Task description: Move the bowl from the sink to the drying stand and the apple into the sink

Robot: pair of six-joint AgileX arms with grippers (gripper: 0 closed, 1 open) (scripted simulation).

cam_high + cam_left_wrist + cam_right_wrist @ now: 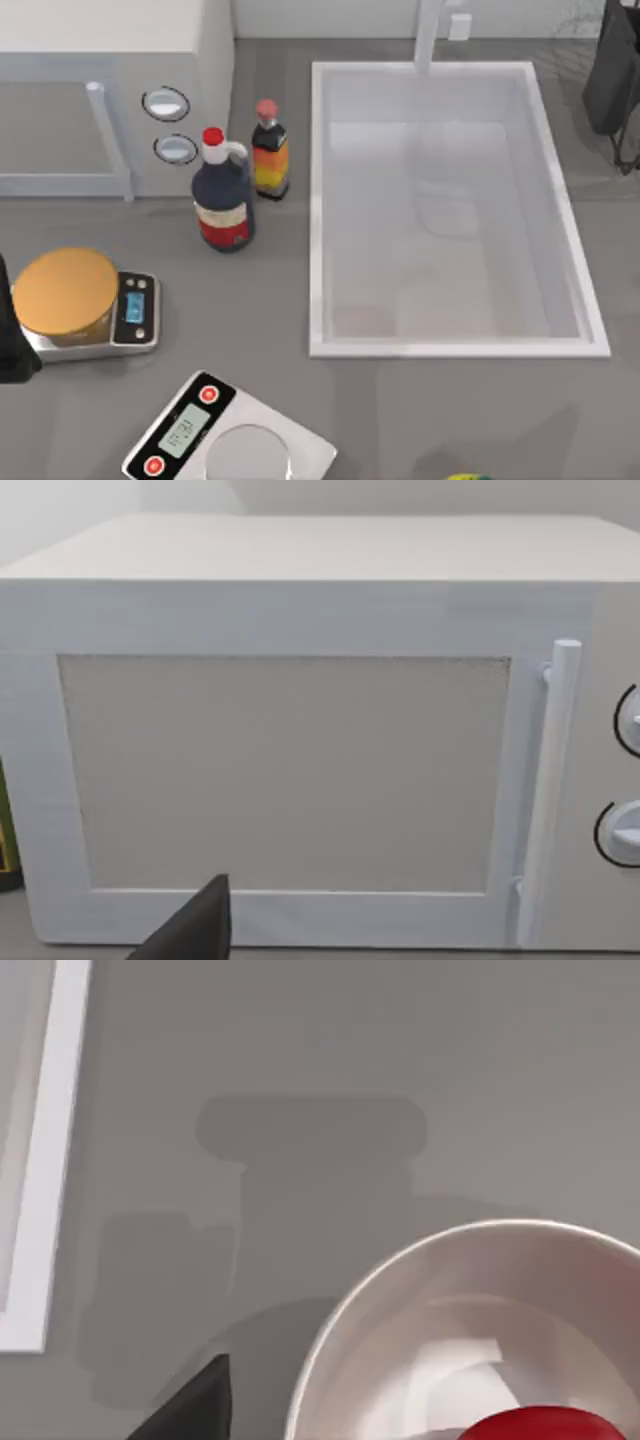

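Beside the sink (45, 1160) — apple (545, 1425), white dish (400, 1290).

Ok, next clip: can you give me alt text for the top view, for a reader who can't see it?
From above, a large white sink with a faucet fills the right half of a grey table. Left of it stand two bottles, a white microwave, an orange-topped container on a scale, and a second scale.
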